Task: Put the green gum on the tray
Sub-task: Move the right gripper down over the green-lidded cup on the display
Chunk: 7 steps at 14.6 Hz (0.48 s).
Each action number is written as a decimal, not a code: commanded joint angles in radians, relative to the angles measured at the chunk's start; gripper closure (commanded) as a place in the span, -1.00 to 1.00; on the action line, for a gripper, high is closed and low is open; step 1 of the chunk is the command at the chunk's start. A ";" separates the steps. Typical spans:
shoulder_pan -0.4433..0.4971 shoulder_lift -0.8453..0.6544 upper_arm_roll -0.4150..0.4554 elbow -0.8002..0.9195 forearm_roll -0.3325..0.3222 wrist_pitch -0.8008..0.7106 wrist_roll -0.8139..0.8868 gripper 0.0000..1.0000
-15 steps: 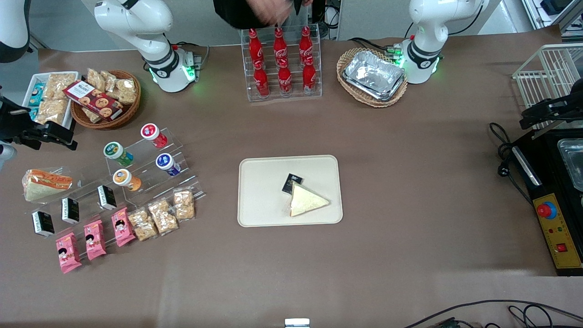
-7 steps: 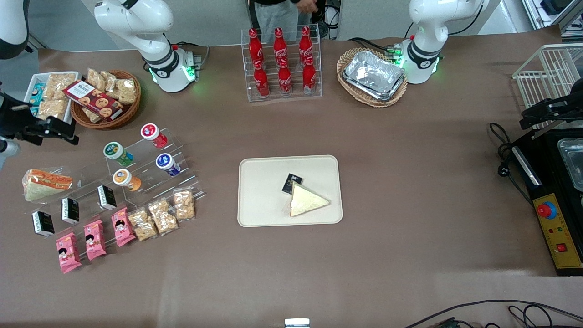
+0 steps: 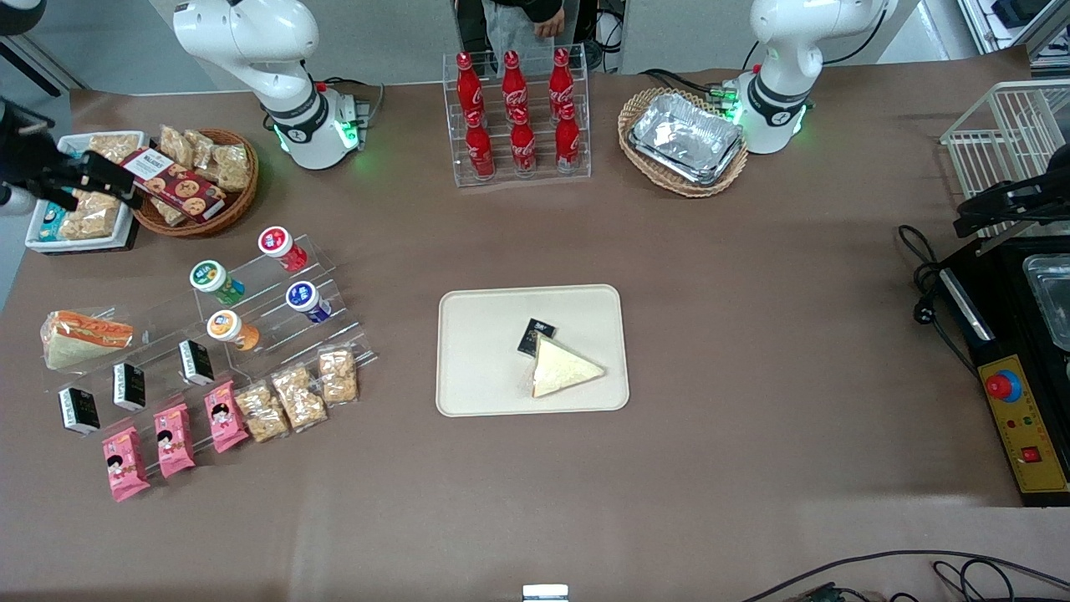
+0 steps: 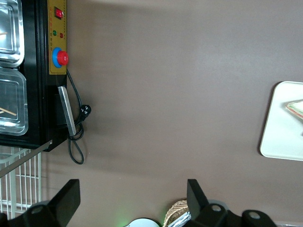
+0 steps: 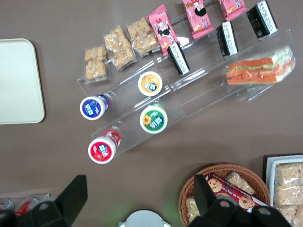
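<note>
The green gum (image 3: pixel 216 281) (image 5: pixel 154 118), a green bottle with a white cap, lies on a clear stepped rack at the working arm's end of the table. The cream tray (image 3: pixel 476 351) (image 5: pixel 19 80) (image 4: pixel 286 127) sits mid-table and holds a triangular sandwich (image 3: pixel 564 368) and a small black box (image 3: pixel 536 335). My gripper (image 3: pixel 92 177) (image 5: pixel 139 198) hangs open and empty above the white snack tray (image 3: pixel 79 244) and the wicker basket's edge, farther from the front camera than the green gum. It touches nothing.
Red (image 3: pixel 281 247), blue (image 3: pixel 307 301) and orange (image 3: pixel 231 329) bottles share the rack with the gum. A cookie basket (image 3: pixel 196 180), wrapped sandwich (image 3: pixel 84 337), black cartons, pink packets and snack bags surround it. Cola bottles (image 3: pixel 516 117) and a foil-tray basket (image 3: pixel 684 142) stand farther back.
My gripper has moved away from the front camera, from beside the rack to above the snack tray and basket. It stays open. The objects have not moved.
</note>
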 commanded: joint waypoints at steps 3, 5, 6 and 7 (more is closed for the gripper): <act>-0.002 -0.076 -0.011 -0.114 -0.003 0.073 -0.017 -1.00; -0.003 -0.073 -0.011 -0.142 -0.003 0.102 -0.017 -1.00; -0.003 -0.075 -0.011 -0.178 -0.003 0.142 -0.017 -1.00; -0.001 -0.073 -0.011 -0.217 -0.003 0.183 -0.017 -1.00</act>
